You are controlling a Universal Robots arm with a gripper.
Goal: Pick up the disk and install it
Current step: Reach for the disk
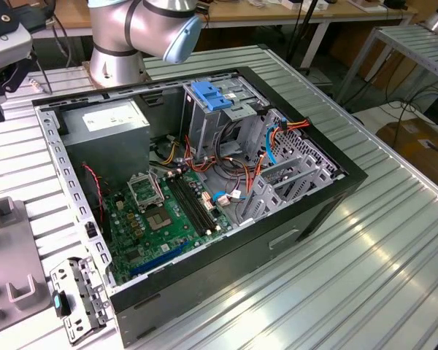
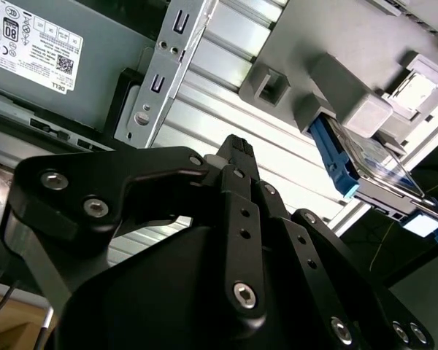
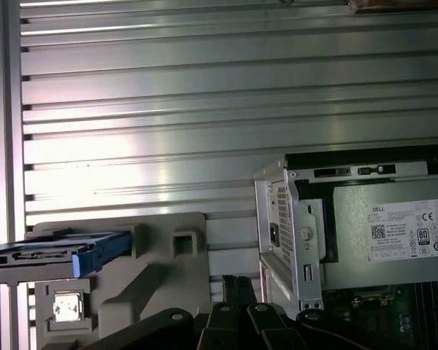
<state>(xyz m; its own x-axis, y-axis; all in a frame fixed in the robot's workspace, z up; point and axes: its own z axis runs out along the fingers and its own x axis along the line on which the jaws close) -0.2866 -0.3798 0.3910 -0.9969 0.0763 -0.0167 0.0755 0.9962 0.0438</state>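
My pincer (image 2: 236,149) hangs above the ribbed aluminium bench (image 1: 379,284), apart from the disk (image 3: 51,255). From its black linkage I can tell that it is shut. The disk, edged by its blue carrier frame, sits in a grey holder (image 3: 168,277) just beside the open computer case (image 1: 314,211), near the corner that houses the power supply (image 1: 106,120). My worry is an off-centre grasp on that plastic frame: the disk could cock in the holder and bind, or slip free. The case's bare metal edge is close, so a loose swing might clip it. In the upper middle of the exterior view, orange and blue cables (image 1: 241,171) crowd the drive cage (image 1: 215,98) and could snag or get pinched.
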